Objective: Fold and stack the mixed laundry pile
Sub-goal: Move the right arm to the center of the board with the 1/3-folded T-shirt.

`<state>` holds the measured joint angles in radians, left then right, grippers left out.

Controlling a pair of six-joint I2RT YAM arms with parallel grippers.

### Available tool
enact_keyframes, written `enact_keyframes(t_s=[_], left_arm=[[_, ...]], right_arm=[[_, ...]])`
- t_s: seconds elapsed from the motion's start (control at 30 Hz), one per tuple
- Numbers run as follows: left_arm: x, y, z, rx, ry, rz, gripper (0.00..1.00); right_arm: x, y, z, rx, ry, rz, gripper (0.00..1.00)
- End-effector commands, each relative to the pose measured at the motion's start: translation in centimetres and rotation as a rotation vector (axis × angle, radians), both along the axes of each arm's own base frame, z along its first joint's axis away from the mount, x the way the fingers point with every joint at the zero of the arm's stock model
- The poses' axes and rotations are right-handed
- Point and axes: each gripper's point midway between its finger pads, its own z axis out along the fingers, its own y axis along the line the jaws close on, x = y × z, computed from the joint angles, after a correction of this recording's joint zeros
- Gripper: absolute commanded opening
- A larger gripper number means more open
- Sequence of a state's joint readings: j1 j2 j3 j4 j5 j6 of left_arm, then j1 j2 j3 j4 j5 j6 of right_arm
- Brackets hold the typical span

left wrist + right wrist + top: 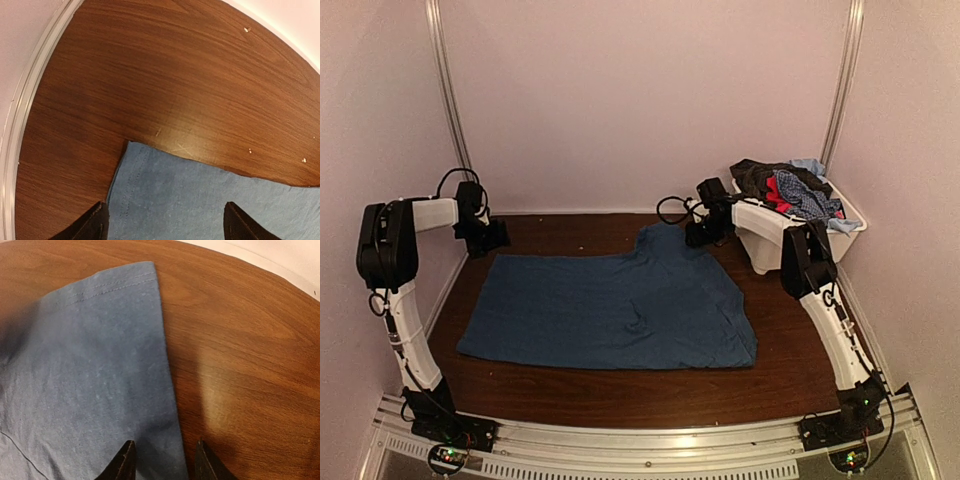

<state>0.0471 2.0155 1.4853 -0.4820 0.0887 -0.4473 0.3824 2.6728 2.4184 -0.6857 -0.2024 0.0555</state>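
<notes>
A plain dark-blue T-shirt lies spread flat on the wooden table. The rest of the mixed laundry pile, black, red, checked and light-blue clothes, is heaped in a white bin. My left gripper hovers over the shirt's far left corner, open wide, its fingers on either side of the hem corner. My right gripper is low over the far right sleeve. Its jaws are narrowly open and straddle the sleeve's side edge, one fingertip above cloth, the other above bare wood.
The white bin stands at the back right, close behind the right arm. Pale walls enclose the table on the left, back and right, and a metal rail runs along the left edge. Bare wood shows behind the shirt.
</notes>
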Motion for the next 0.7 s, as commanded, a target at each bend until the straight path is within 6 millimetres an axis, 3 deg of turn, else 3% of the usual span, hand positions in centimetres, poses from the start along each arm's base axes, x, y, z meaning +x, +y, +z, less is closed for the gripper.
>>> enact_keyframes(t_s=[0.0, 0.1, 0.23, 0.37, 0.5, 0.67], left_arm=[[0.7, 1.1, 0.8, 0.042, -0.017, 0.010, 0.80], [1.4, 1.6, 1.5, 0.080, -0.044, 0.001, 0.78], [3.3, 1.9, 2.0, 0.123, -0.032, -0.082, 0.76], [4.6, 2.4, 1.5, 0.170, 0.012, -0.188, 0.74], [4.5, 2.9, 1.5, 0.248, 0.039, -0.303, 0.75], [3.4, 2.8, -0.5, 0.226, 0.092, -0.453, 0.65]], right_arm=[[-2.1, -0.8, -4.4, -0.148, 0.082, 0.004, 0.34], [-2.0, -1.4, -4.5, -0.178, 0.078, -0.007, 0.23], [-1.7, -1.2, -3.2, -0.163, 0.056, -0.007, 0.00], [-0.9, -1.3, -0.1, -0.110, 0.008, -0.028, 0.00], [0.1, -2.5, 2.7, -0.047, -0.032, -0.062, 0.00], [0.7, -3.7, 2.6, -0.005, -0.019, -0.076, 0.00]])
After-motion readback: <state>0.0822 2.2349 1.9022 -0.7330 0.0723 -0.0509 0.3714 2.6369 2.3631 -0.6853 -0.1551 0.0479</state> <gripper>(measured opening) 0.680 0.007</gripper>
